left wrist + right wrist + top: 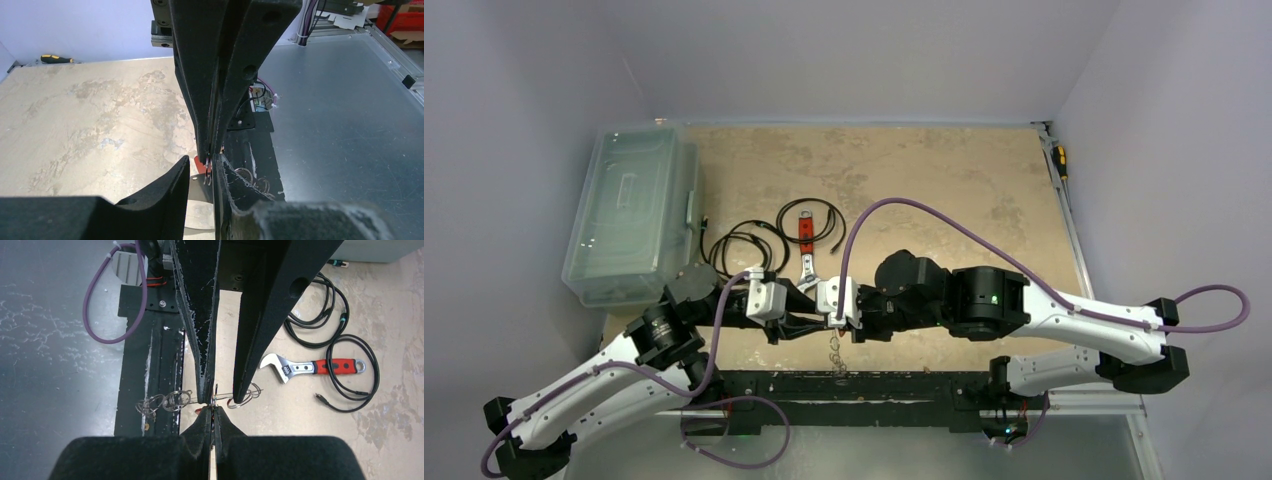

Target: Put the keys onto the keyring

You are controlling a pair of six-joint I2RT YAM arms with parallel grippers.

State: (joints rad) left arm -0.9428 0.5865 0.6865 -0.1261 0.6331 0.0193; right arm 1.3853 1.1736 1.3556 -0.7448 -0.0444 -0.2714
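Right claw [214, 414] is pinching shut on something thin, unclear what; left claw [221, 397] is sitting slightly open astride keyring [256, 388]. Be closing it slowly, wire centred.

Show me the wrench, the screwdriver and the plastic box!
wrench [332, 365], right wrist view, on its red handle.
screwdriver [56, 59], left wrist view, on its yellow-and-black handle.
plastic box [629, 215], top view, on its clear lid.

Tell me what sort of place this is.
Probably a robotics lab test cell: plain white walls box in a worn table, with a wrench, a screwdriver and cables lying about.
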